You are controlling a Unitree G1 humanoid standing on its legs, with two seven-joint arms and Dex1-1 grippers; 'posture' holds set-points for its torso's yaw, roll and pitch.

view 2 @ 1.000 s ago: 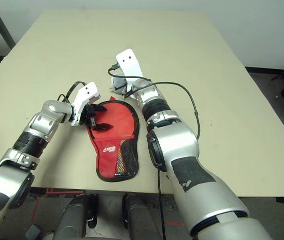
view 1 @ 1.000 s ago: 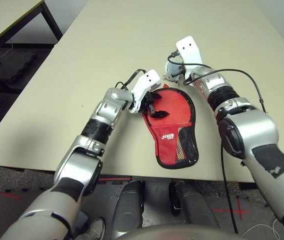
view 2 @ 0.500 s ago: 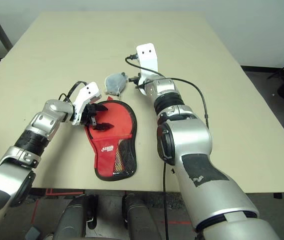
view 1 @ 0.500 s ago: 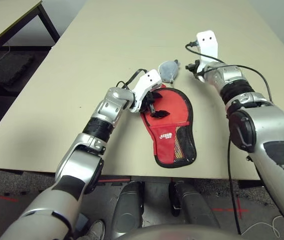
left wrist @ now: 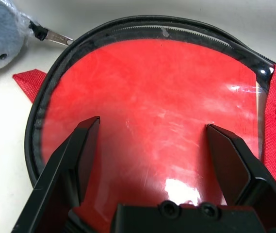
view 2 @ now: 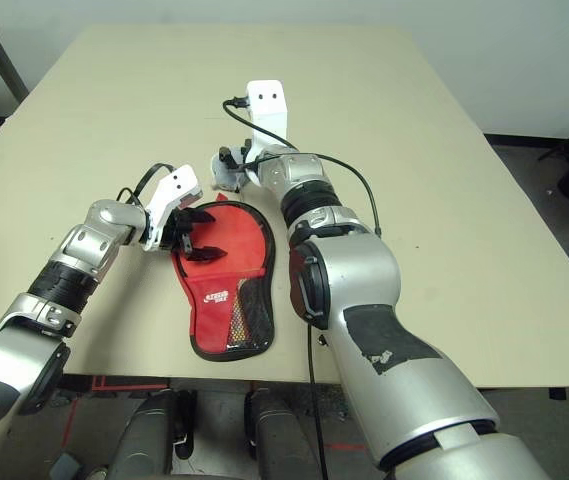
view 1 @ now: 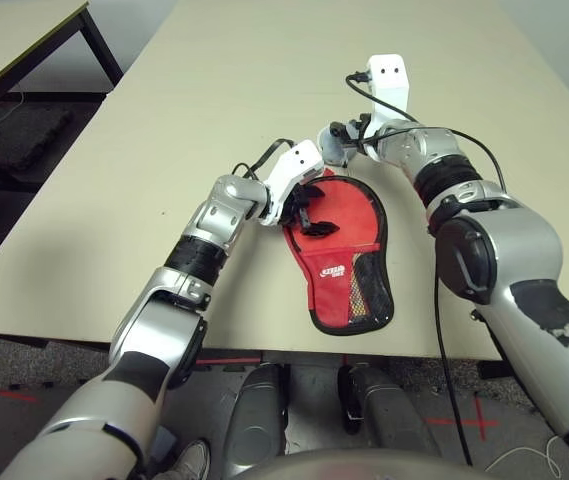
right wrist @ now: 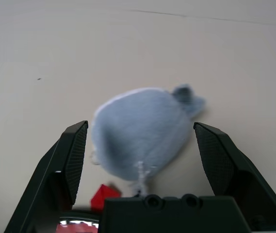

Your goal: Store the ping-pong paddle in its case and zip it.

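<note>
Paddle: the ping-pong paddle (left wrist: 152, 126) lies inside the case (view 1: 342, 262), centre of the left eye view; its red face shows glossy within the black zipper edge, and its handle end seems to sit under the mesh pocket (view 1: 369, 290) toward the lower part of the frame.
Case: flat on the table (view 1: 214, 90) near the front edge, round end toward the upper frame, apparently not zipped.
Left claw: the left claw (view 1: 309, 210) is spread wide over the round end of the paddle, unchanged from a second ago.
Right claw: the right claw (view 2: 232, 165) was pressed together a second ago; now it is spread, and the arm has swung back toward the centre from the right of the frame.
Plush toy: the blue-grey plush toy tied to the zip pull sits on the table just beyond the case's round end, between the right claw's fingers (right wrist: 72, 155) in the wrist view, not pinched.
Meaning: the right claw looks poised to take the toy, perhaps to pull the zip by it; the zip remains to be done.
</note>
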